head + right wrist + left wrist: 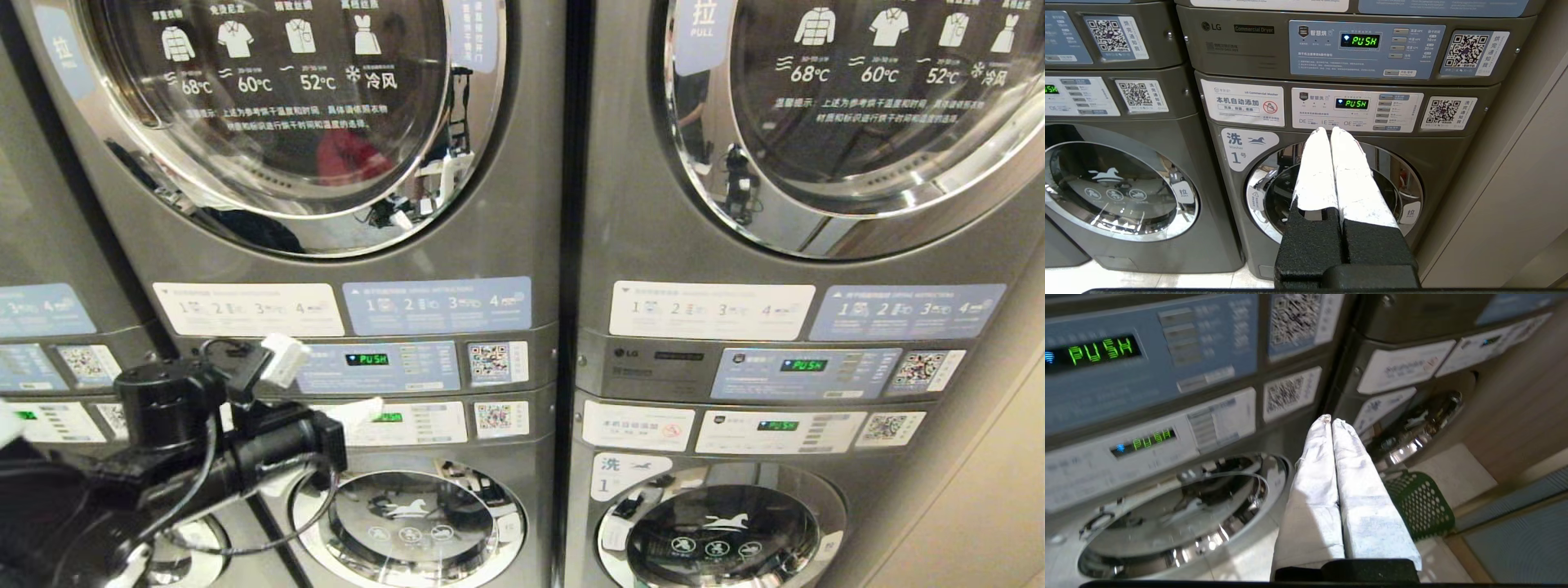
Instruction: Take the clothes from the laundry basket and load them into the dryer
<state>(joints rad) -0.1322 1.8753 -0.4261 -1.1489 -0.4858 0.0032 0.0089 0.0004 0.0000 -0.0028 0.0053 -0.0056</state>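
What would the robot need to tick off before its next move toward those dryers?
1. Dryer door open for loading: not ok. Both upper dryer doors look shut.
2. Clothing in hand: not ok. The left gripper and the right gripper are both shut with nothing between the fingers.
3. Laundry basket located: ok. A green perforated basket sits on the floor by the right-hand washer; its contents cannot be seen.
4. Dryer ready: ok. The right-hand dryer panel reads PUSH.
5. Left arm placement: ok. It is raised before the left stack's control panels, touching nothing.
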